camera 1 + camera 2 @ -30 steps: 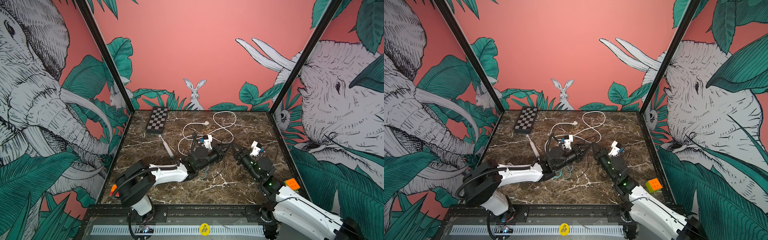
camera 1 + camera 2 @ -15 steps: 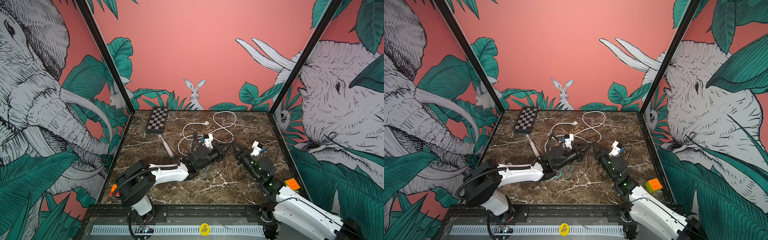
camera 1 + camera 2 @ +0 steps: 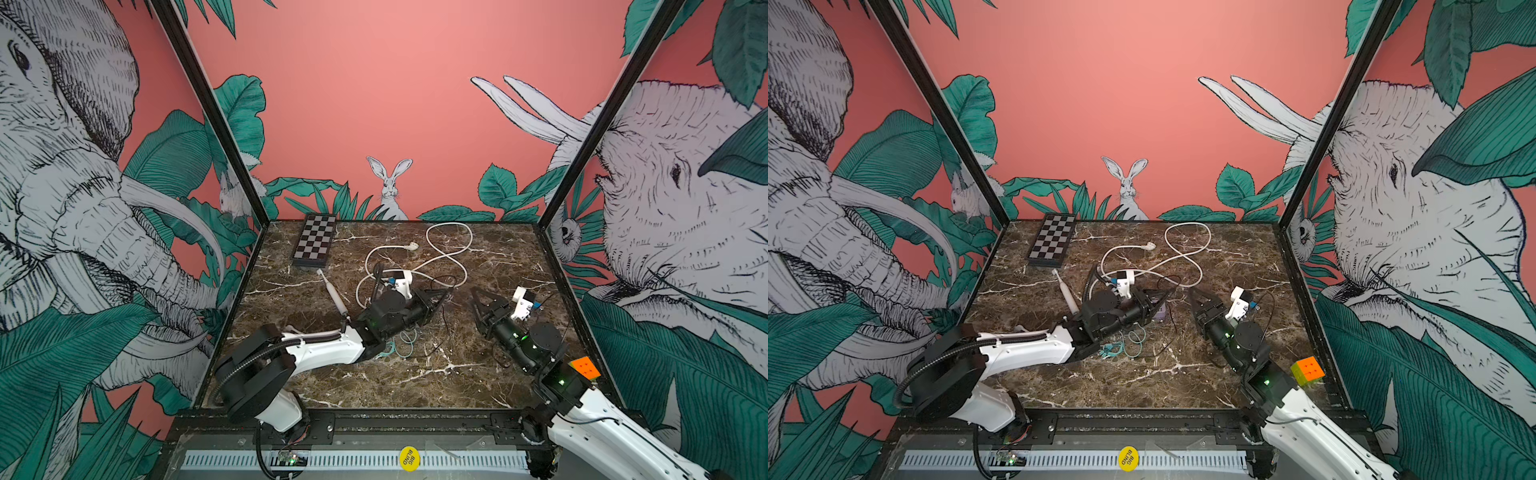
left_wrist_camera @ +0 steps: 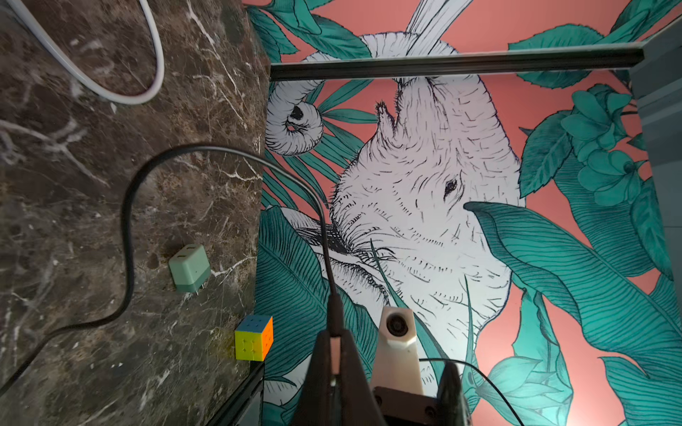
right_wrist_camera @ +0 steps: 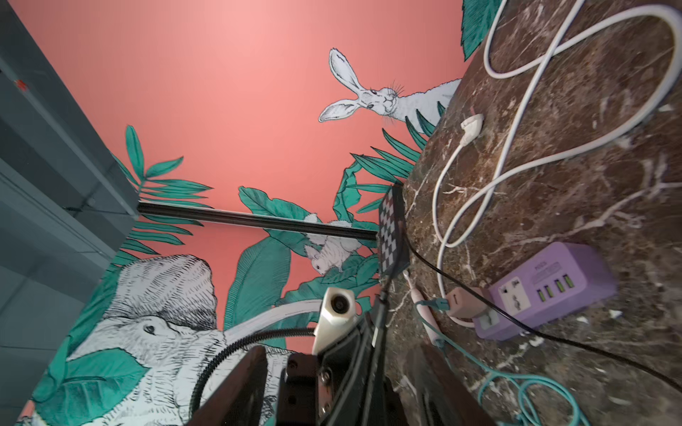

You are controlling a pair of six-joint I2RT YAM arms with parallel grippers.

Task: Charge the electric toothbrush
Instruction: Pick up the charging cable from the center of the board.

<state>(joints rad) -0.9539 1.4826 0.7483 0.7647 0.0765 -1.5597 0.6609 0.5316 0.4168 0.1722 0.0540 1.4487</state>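
Marble table (image 3: 374,386); left gripper (image 4: 334,341) clamped on black cable (image 4: 335,310) plug; right gripper (image 3: 482,296) jaws spread wide; purple power strip (image 5: 546,291), print illegible; toothbrush (image 3: 334,297) flat near chessboard (image 3: 313,241); yellow sticker (image 3: 409,458) reads "BIG BLIND".

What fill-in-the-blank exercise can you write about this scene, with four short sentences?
1. The left gripper is shut on the end of the ___ cable.
2. The power strip is ___ in colour.
3. The jaws of the right gripper stand ___.
4. The cube lies on the robot's ___ side.
Missing words: black; purple; open; right.
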